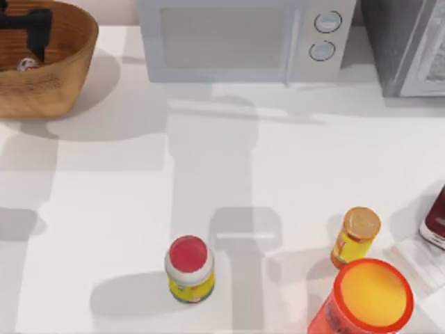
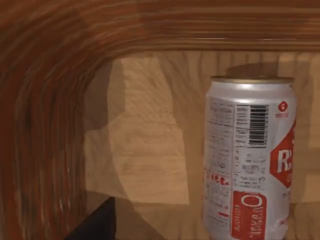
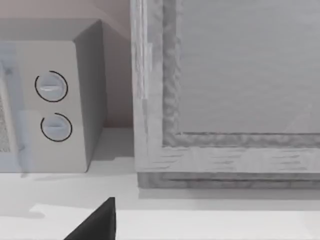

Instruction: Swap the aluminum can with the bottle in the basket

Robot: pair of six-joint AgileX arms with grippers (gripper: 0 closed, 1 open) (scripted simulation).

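Observation:
The basket (image 1: pixel 66 76) is a round wooden bowl at the table's far left corner. My left gripper (image 1: pixel 31 35) hangs over its inside. The aluminum can (image 2: pixel 247 160) lies on its side on the basket floor in the left wrist view. It is white with red markings and a barcode, and nothing is touching it. In the top view part of it shows just below the gripper. A dark edge of the left gripper (image 2: pixel 95 225) sits clear of the can. The bottle is out of view. My right gripper (image 3: pixel 95 225) is parked facing the back appliances.
A white microwave (image 1: pixel 243 38) stands at the back middle and a grey appliance (image 1: pixel 410 45) at the back right. At the front are a red-lidded jar (image 1: pixel 189 268), an orange-lidded yellow jar (image 1: pixel 356 236), a large orange container (image 1: pixel 365 296) and a dark red white-banded container (image 1: pixel 434 223).

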